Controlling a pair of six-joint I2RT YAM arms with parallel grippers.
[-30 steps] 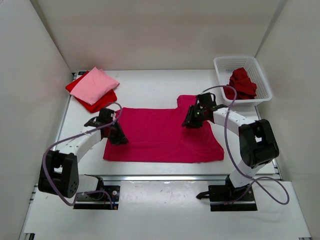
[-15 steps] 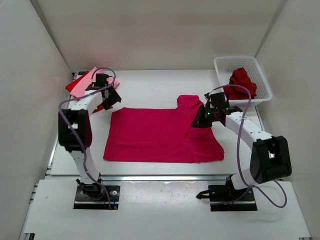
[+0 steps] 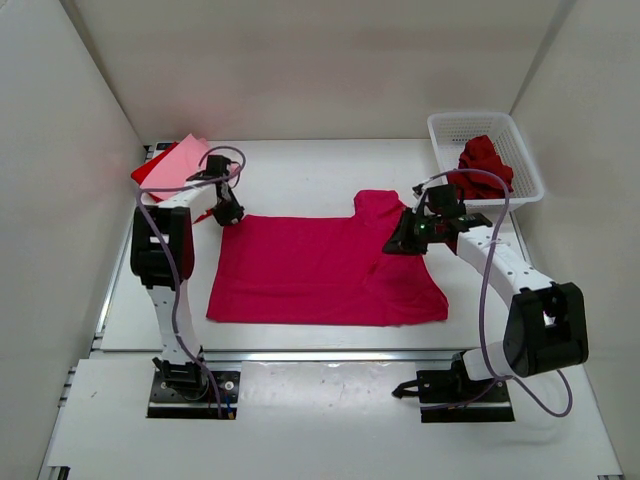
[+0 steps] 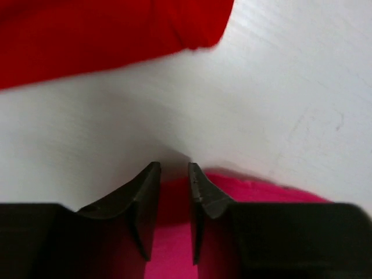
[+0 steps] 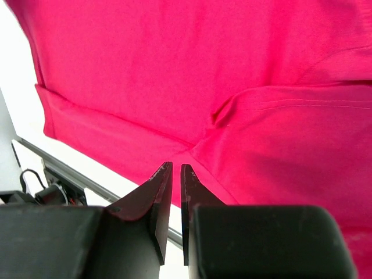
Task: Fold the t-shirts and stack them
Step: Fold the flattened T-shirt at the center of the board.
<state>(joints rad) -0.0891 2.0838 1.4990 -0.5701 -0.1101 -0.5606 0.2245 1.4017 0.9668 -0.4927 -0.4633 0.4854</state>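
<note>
While the magenta cloth t-shirt (image 3: 320, 270) lies spread flat mid-table, the left gripper sits at its edge and the right one hovers above it.

Left gripper (image 3: 228, 215): at the shirt's far-left corner. In the wrist view (image 4: 173, 167) the jaws stand a narrow gap apart, the tips right over the corner's edge, with magenta cloth under them and bare white table (image 3: 300, 175) beyond. No cloth is actually pinched yet.

Right gripper (image 3: 398, 243): over the shirt's right side, just below the sleeve that sticks out at the far-right corner. In the wrist view (image 5: 176, 167) the jaws are nearly together, only a thin slit between them. A crease in the magenta cloth runs straight up to the tips, but the jaws are empty, above the shirt.

Other shirts:
- Bright red cloth t-shirt (image 3: 150, 172) lies just beyond the magenta shirt's far-left corner, not touching it.
- Light pink cloth t-shirt (image 3: 185, 160) is folded on top of the red one.
- Dark red cloth t-shirt (image 3: 485, 162) is bunched in the white plastic lattice basket (image 3: 440, 140), off the magenta shirt's far-right corner and near the right gripper.
</note>
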